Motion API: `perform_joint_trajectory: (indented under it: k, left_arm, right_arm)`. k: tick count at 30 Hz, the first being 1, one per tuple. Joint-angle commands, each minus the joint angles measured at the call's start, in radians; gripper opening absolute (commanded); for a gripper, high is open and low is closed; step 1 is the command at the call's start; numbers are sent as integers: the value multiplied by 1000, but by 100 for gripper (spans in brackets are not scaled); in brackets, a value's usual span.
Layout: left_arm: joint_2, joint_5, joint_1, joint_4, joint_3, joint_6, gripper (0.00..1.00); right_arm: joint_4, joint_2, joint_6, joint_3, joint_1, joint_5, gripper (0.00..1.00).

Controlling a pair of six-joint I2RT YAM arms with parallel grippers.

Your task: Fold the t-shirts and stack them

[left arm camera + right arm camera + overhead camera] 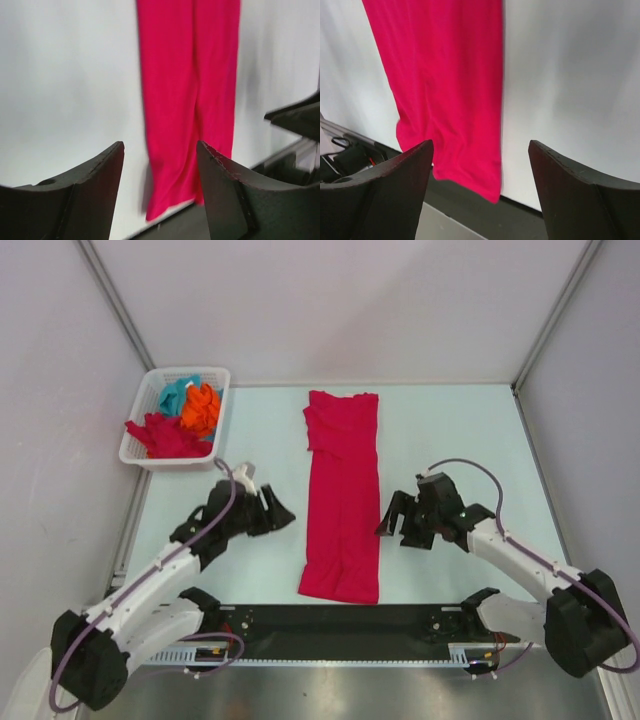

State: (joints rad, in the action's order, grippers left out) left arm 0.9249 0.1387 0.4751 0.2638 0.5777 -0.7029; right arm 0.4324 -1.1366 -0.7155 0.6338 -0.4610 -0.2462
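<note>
From the top camera, the crimson t-shirt (342,495) is lying folded into a long narrow strip down the middle of the table (450,440), its hem end reaching the near edge by the arm bases. The left gripper (280,512) is hovering just left of the strip, the right gripper (388,522) just right of it – neither is touching the cloth. Back in the far left corner, the white basket (190,371) is holding a red t-shirt (165,435) that is spilling over its near rim, with an orange t-shirt (202,408) and a teal t-shirt (175,395) bunched behind it.

Over to the left wrist: the left gripper (160,147) is showing its fingers (100,185) spread apart with nothing between them, released, and the crimson t-shirt (190,100) is running up the frame beyond them, flat on the white surface.

Now the right wrist – the right gripper (480,145) is standing wide, its fingers (400,185) gripping nothing, and the crimson t-shirt (450,75) is stretching away past the left finger, its end lying over the dark base strip (470,210)
</note>
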Motion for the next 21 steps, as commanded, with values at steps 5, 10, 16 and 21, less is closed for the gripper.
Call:
perform_joint_trajectory:
  k: [5, 10, 16, 21]
  left_arm:
    - [-201, 44, 174, 66, -242, -256, 64]
    - [-218, 36, 286, 64, -300, -326, 63]
    - [-218, 35, 350, 63, -323, -392, 54]
    - [-202, -30, 415, 69, -341, -447, 50]
  right_arm:
    - [24, 58, -206, -149, -208, 21, 75]
    - [7, 106, -367, -215, -349, 13, 67]
    - [-44, 140, -501, -298, -462, 44, 59]
    - [-92, 129, -510, -329, -485, 58, 49]
